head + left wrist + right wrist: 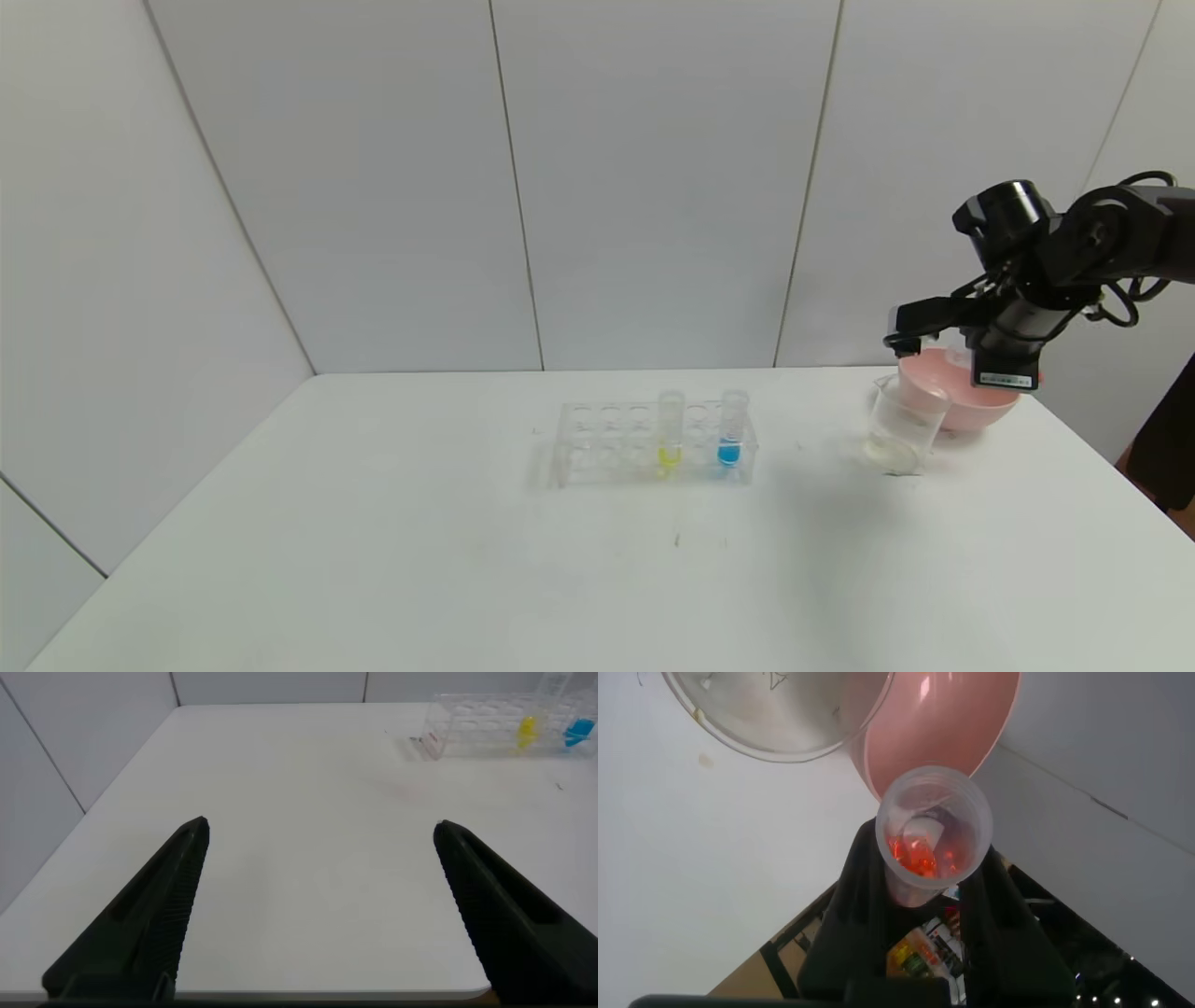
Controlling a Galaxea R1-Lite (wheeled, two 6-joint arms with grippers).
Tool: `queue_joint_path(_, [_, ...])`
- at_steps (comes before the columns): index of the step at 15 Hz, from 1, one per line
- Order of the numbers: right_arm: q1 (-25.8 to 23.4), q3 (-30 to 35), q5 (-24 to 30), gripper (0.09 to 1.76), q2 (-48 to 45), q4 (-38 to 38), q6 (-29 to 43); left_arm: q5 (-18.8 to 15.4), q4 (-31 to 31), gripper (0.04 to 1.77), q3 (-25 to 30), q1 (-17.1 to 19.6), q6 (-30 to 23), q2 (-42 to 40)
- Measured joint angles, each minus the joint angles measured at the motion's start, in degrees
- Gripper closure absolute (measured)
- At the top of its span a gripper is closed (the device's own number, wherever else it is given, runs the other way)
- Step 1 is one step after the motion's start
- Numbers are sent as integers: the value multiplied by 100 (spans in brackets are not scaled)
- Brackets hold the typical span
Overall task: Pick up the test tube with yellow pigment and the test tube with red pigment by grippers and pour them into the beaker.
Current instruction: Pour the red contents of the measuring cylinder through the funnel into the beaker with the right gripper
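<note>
The right gripper [910,338] hung to the right of the beaker [902,425], higher than its rim, its jaws closed on the red tube [934,835]. The right wrist view looked straight into the tube's open mouth, where a little red-orange liquid sat at the bottom, so the tube was probably not yet tipped far enough to pour. Holding it up there beside the beaker looked like a way to line the mouth up before tilting.

The beaker stood on the desk [467,560] touching or just in front of the pink bowl [971,401], and whether it held any liquid could not be told. The bowl's contents could not be made out either.

The rack [653,443] stood well to the left of the beaker. In it the yellow tube [670,431] stood upright with bright yellow liquid at its bottom, and the blue tube [732,429] stood upright just beside it on the beaker's side. Most other holes looked empty. Upright in the rack, the yellow tube seemed ready for a later pick.

The left gripper [318,915] was parked over the desk far from the beaker, beyond the rack, its jaws wide and holding nothing.
</note>
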Motion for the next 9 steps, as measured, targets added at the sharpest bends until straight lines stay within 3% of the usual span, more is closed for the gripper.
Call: queue_joint_path(9, [121, 2, -358, 134, 139, 5, -180, -2, 0, 9, 0, 0, 0, 0])
